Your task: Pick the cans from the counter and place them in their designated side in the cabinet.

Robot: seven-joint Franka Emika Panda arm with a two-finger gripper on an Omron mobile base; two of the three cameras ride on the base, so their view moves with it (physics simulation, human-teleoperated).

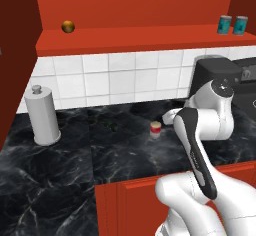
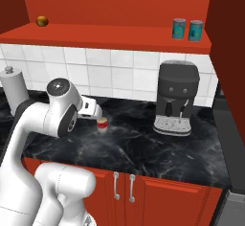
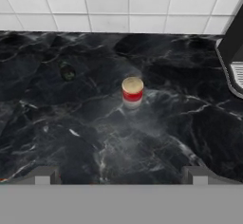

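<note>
A: Entry. The claw [image 3: 121, 173] stands fully open with nothing between its tips. It looks down and forward over the table [image 3: 57, 123], and the red can [image 3: 132, 92] stands upright ahead of it, well short of contact.

B: In the right base view the hand sits just beside the can, to its left. So the approach is not yet finished?

A: My reading, yes. The can lines up roughly midway between the two tips, slightly to one side. Risk one: if the hand advances off-centre, one tip strikes the can's wall first and tips or skids it across the glossy marble.

B: It is short and small. A grip taken high, near the cream top, could squeeze it out of the jaws.

A: Noted. Risk two: the coffee machine [image 2: 176, 98] stands to the right, apart from the can; a wide swing during the lift could clip it.

B: And the destination?

A: Two teal cans [image 2: 186, 29] stand already on the cabinet shelf [image 2: 110, 34] at its right end; a golden ball [image 2: 42, 21] rests at the left end. Risk three: which side this red one belongs to I cannot tell. Placed by the teal pair, a careless set-down could knock them over.

B: The grey cylinder [image 1: 42, 116]?

A: Far left, clear of the path.
</note>
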